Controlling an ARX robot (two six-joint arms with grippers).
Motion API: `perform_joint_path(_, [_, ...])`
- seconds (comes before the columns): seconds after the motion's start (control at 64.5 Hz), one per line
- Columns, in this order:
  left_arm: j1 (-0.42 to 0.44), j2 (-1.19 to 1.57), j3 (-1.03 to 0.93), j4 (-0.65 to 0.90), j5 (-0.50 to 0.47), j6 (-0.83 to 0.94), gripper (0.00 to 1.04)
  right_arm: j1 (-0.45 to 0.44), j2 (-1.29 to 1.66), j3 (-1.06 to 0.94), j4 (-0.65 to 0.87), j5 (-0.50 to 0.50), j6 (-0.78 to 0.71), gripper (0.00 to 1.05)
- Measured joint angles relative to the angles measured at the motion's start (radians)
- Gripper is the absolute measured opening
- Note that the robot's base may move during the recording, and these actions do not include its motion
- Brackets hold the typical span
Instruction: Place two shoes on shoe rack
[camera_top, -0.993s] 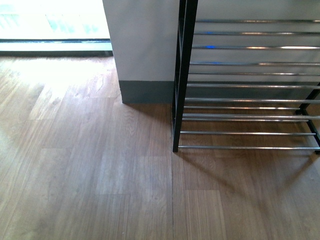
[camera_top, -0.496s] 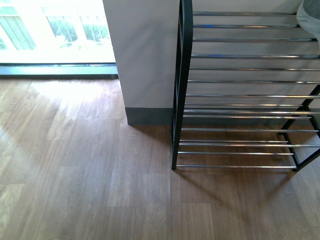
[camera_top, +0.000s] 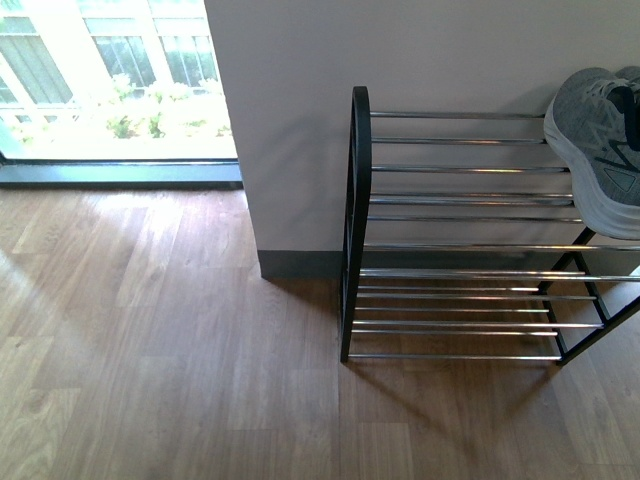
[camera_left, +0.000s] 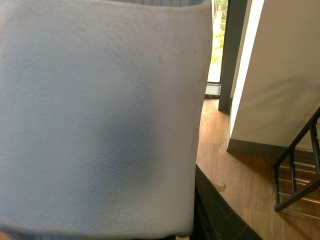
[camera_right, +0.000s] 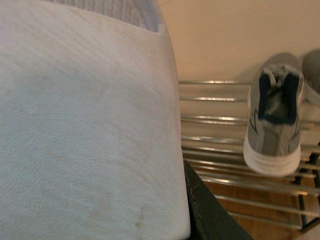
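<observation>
A pale blue slide sandal fills most of the left wrist view, and my left gripper is shut on it, with one black finger showing beside it. My right gripper is shut on another pale blue slide sandal, its black finger along the sandal's edge. The black shoe rack with chrome bars stands against the wall. A grey knit sneaker sits on its top tier at the right, the same grey sneaker showing in the right wrist view. Neither arm shows in the front view.
A pale wall corner with a dark skirting stands just left of the rack. A bright window lies at the far left. Wooden floor spreads in front. A second grey sneaker peeks in beside the first.
The front view has swung upward: the rack's top hoop, its upper tier and the grey sneaker have come into sight, and the window now shows more.
</observation>
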Motion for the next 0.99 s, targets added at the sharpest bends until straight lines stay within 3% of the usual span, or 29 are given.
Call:
perform_joint_path(0.264, [0.000, 0.000, 0.000, 0.000, 0.000, 0.000, 0.02, 0.241, 0.396, 0.261, 0.028, 0.304, -0.026, 0.01])
perform_joint_path(0.481, [0.000, 0.000, 0.000, 0.000, 0.000, 0.000, 0.02, 0.350, 0.708, 0.488, 0.008, 0.519, -0.040, 0.01])
perform_joint_path(0.76, [0.000, 0.000, 0.000, 0.000, 0.000, 0.000, 0.02, 0.365, 1.028, 0.784, -0.099, 0.697, -0.085, 0.01])
perform_joint_path(0.993, [0.000, 0.000, 0.000, 0.000, 0.000, 0.000, 0.02, 0.328, 1.201, 0.938, -0.141, 0.773, -0.161, 0.01])
